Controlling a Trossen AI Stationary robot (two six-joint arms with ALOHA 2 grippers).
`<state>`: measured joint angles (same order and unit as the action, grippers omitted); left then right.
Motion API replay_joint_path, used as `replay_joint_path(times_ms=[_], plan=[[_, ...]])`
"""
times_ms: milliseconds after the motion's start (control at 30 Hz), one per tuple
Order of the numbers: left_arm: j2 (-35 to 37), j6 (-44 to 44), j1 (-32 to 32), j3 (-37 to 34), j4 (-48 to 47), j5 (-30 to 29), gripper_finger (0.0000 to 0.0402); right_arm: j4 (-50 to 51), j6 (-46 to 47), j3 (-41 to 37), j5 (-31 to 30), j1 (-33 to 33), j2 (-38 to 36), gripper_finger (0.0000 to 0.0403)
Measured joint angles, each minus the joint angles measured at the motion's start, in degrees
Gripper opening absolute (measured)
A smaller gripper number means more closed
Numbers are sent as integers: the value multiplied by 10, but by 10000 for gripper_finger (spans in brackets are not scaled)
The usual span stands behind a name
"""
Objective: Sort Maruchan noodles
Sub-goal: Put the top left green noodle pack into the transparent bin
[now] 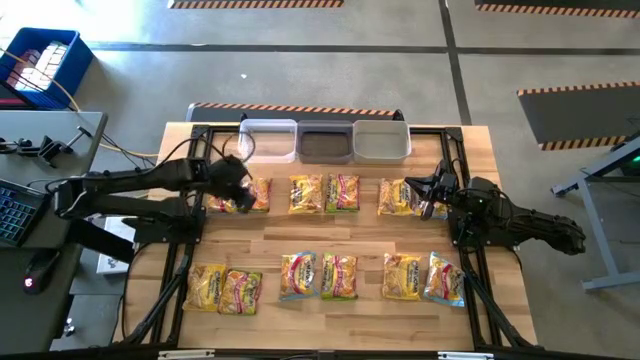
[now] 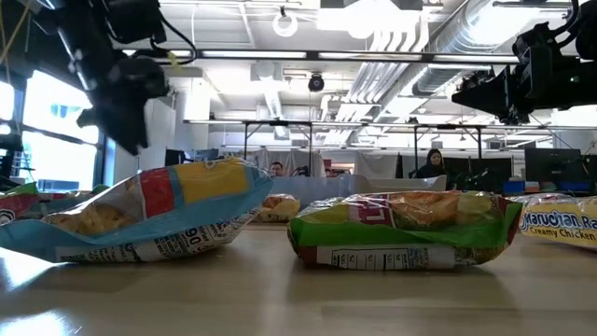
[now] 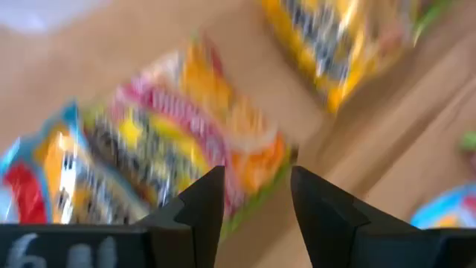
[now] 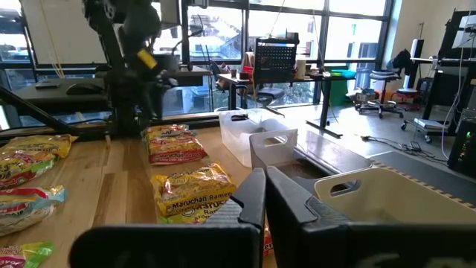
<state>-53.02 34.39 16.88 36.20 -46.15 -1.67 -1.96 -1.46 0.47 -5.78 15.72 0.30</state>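
Maruchan noodles lie in two rows on the wooden table (image 1: 330, 235). My left gripper (image 1: 236, 184) hovers over the far-left packets (image 1: 250, 195) of the back row. Its wrist view shows the fingers (image 3: 195, 208) open, with nothing between them and a pink-and-yellow packet (image 3: 186, 126) lying below. My right gripper (image 1: 432, 190) is over the back row's right-hand packets (image 1: 397, 197), fingers shut (image 4: 264, 201), with a yellow packet (image 4: 193, 190) just ahead of them. Two more packets (image 1: 323, 193) lie mid-back, and several fill the front row (image 1: 320, 277).
Three bins (image 1: 268, 140), (image 1: 325, 144), (image 1: 382, 140) stand side by side at the table's back edge. The low view shows a blue-edged packet (image 2: 140, 215) and a green one (image 2: 401, 229) up close. People sit at desks far behind the table.
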Motion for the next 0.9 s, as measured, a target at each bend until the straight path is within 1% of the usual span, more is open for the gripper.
replay_joint_path(times_ms=[133, 333, 500, 667, 767, 900], plan=[[-26, -4, -29, -1, -44, -5, 154, 0, 0, 0, 0, 0, 0, 0], [-87, -51, -54, -1, -40, -50, 157, 0, 0, 0, 0, 0, 0, 0], [-137, -80, -72, -1, -39, -56, 157, 0, 0, 0, 0, 0, 0, 0], [-184, -74, -92, -1, -39, -83, 157, 0, 0, 0, 0, 0, 0, 0], [-209, -59, -103, -1, -36, -112, 156, 0, 0, 0, 0, 0, 0, 0], [-239, -46, -117, -1, -29, -158, 135, 0, 0, 0, 0, 0, 0, 0]])
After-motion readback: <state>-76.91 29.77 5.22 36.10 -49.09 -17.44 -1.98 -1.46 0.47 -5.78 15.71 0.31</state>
